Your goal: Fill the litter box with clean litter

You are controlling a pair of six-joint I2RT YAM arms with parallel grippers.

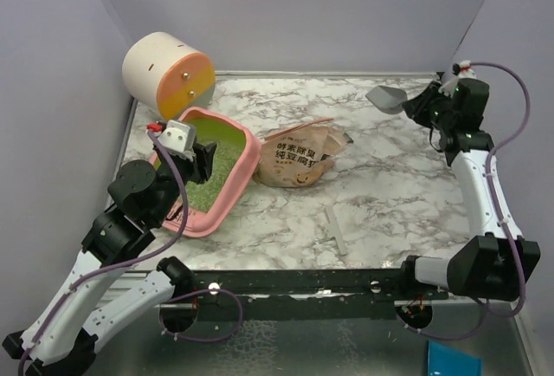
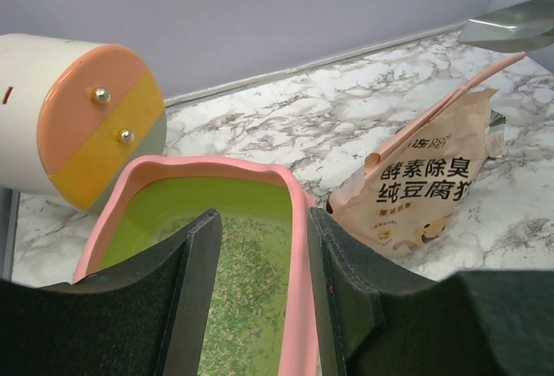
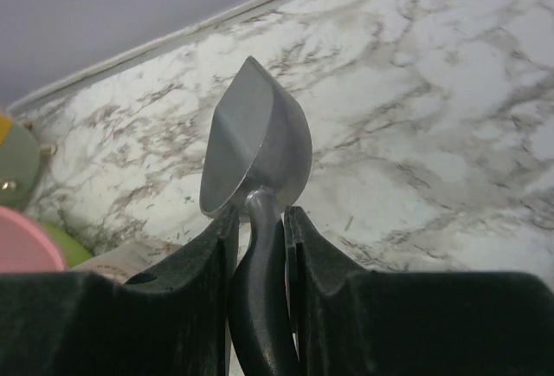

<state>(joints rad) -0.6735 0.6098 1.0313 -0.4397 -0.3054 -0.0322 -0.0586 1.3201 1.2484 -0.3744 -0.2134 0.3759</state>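
Note:
The pink litter box [image 1: 248, 165] lies at the left of the table, with a thin scatter of greenish clean litter [image 1: 210, 178] on its lime bottom. My left gripper [image 1: 197, 158] stands open high above the box, left of its right rim [image 2: 299, 246]. The rim lies well below the right finger [image 2: 346, 289], and the left finger [image 2: 186, 289] hangs over the clean litter [image 2: 251, 281] inside. My right gripper [image 1: 419, 106] is shut on the dark handle of a metal scoop [image 1: 387, 97], held above the far right of the table. The scoop's bowl [image 3: 260, 133] shows nothing in it.
A tan litter bag [image 1: 299, 156] lies open on its side just right of the box. A cream-and-orange cylinder [image 1: 169, 73] lies at the back left, close to the box's far end. A white strip [image 1: 336, 229] rests on the marble near the front. Purple walls enclose the table.

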